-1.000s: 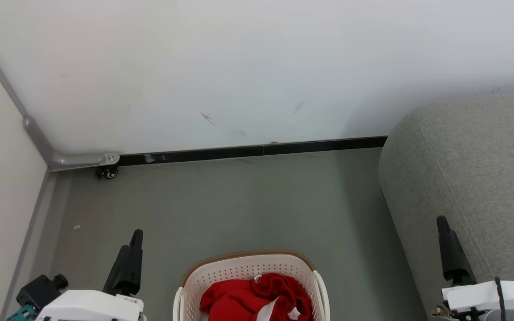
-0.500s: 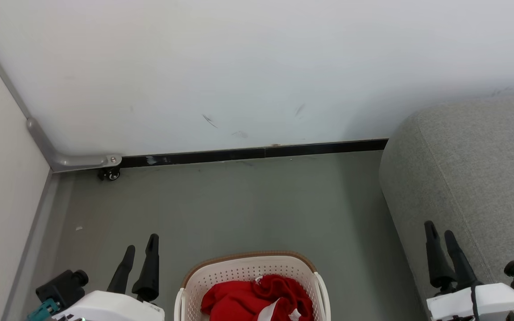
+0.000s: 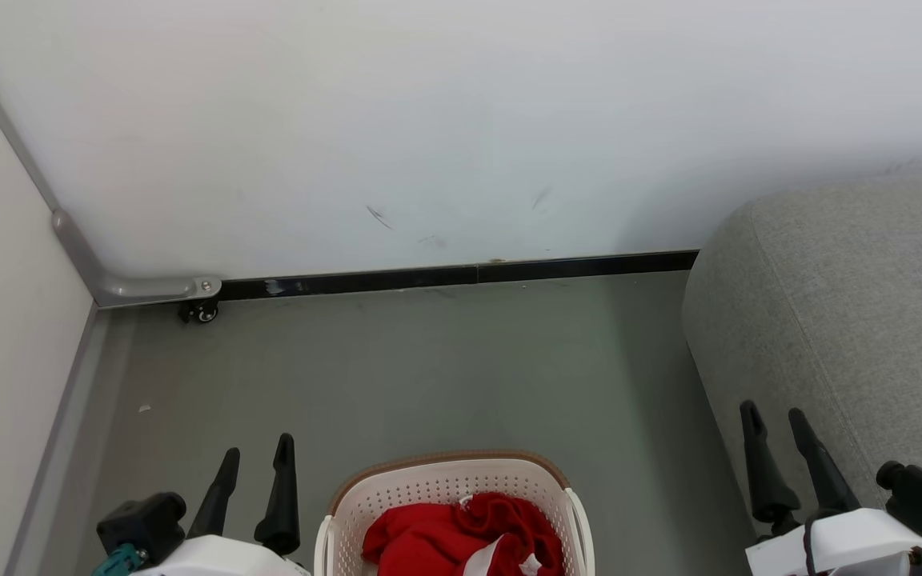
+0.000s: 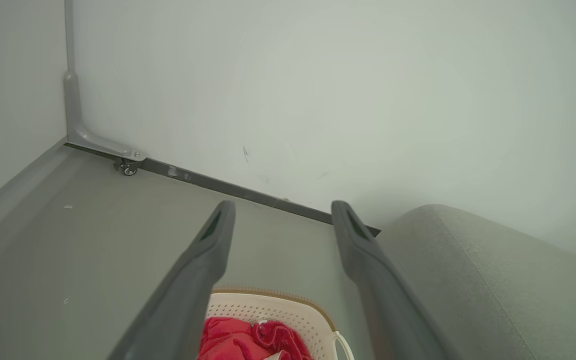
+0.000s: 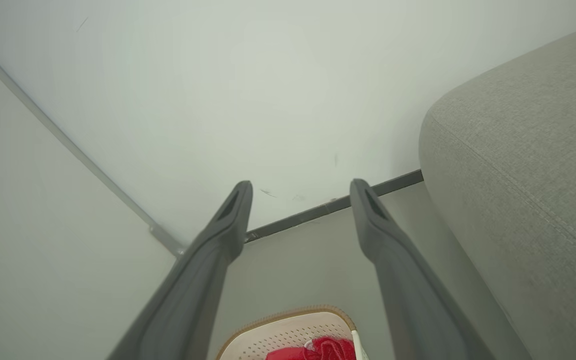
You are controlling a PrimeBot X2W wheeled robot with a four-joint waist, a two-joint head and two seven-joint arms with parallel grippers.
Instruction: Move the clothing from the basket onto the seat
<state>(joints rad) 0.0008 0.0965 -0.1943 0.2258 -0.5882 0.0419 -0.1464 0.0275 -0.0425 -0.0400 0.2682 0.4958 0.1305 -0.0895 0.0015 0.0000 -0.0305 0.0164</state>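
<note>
Bottom centre, red fabric clothing (image 3: 429,544) lies in a cream perforated plastic basket (image 3: 445,480); the dark left gripper (image 3: 258,446) and right gripper (image 3: 771,410) flank it, spread and empty.

basket (image 3: 445,480) cut off by the bottom edge, near half unseen, clothing (image 3: 429,544) cropped with it, its white patch (image 3: 527,565) too small to make out, seat (image 3: 853,320) running off the right edge, pale speck (image 3: 143,409) on the floor (image 3: 429,360) too small to identify
</note>
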